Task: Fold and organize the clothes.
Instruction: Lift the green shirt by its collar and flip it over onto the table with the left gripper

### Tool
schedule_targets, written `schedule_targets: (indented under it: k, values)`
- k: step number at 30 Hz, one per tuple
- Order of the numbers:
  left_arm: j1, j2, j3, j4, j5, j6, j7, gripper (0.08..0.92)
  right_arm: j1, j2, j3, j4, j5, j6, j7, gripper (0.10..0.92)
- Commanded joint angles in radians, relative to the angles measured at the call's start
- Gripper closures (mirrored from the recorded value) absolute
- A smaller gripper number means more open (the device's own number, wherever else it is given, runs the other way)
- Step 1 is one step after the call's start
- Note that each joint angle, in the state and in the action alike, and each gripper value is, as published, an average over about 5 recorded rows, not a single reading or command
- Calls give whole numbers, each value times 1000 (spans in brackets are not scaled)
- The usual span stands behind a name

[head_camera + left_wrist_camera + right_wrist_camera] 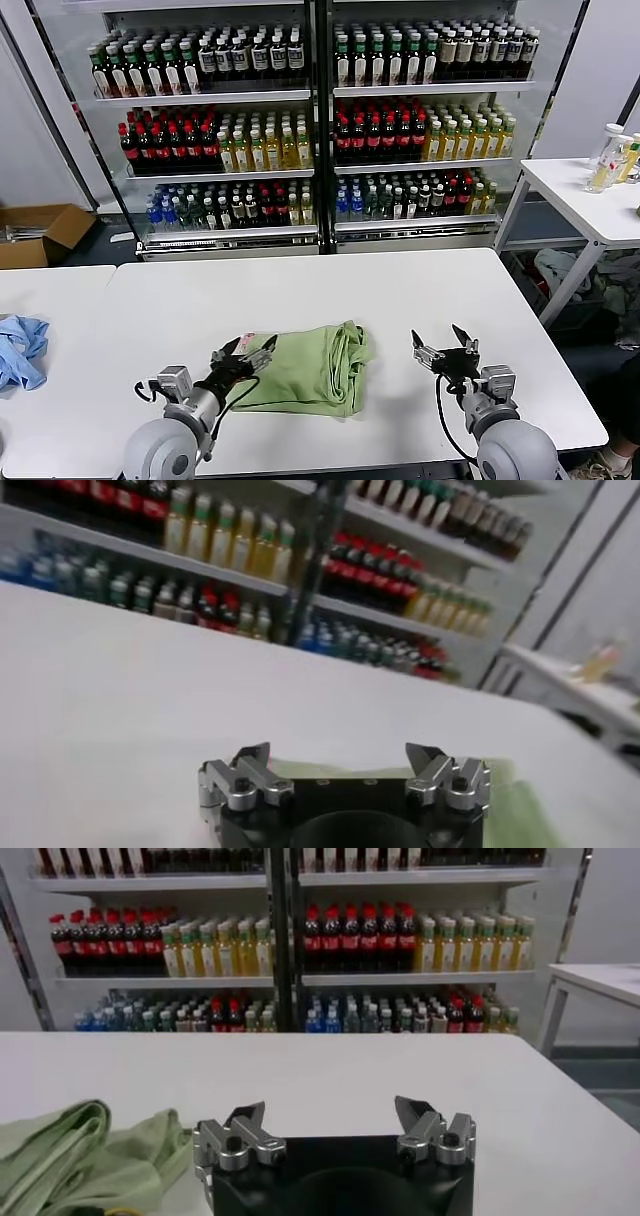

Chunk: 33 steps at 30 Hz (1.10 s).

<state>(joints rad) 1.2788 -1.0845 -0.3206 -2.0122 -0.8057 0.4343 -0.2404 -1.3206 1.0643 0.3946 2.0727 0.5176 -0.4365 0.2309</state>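
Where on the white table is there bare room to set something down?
Free: the table between the folded green shirt and the far edge, and right of the right end effector. Crowded: near edge, where the left end effector meets the shirt.

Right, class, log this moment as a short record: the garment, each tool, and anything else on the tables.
Garment: green shirt, folded, lying on the white table
Left tool: open, at the shirt's left edge, nothing held
Right tool: open, to the right of the shirt, apart from it
Other: blue cloth on the left-hand table
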Motion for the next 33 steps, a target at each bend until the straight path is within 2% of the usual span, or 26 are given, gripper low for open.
schedule_targets:
  k: [1,13,16,33]
  values:
    - [23,36,-29,61,123,56,-2,177,-3,0,1,4,-15,9,4,202]
    - [8,3,-2,82,-92,131,18,179,-30,3,17,21,-25,14,4,203]
    - [-1,-7,-4,95,-135,131,27,215,-31,3,19,26,-26,14,4,203]
    - [-15,-46,-56,146,-404,77,73,701,-53,2,29,41,-26,17,5,202]
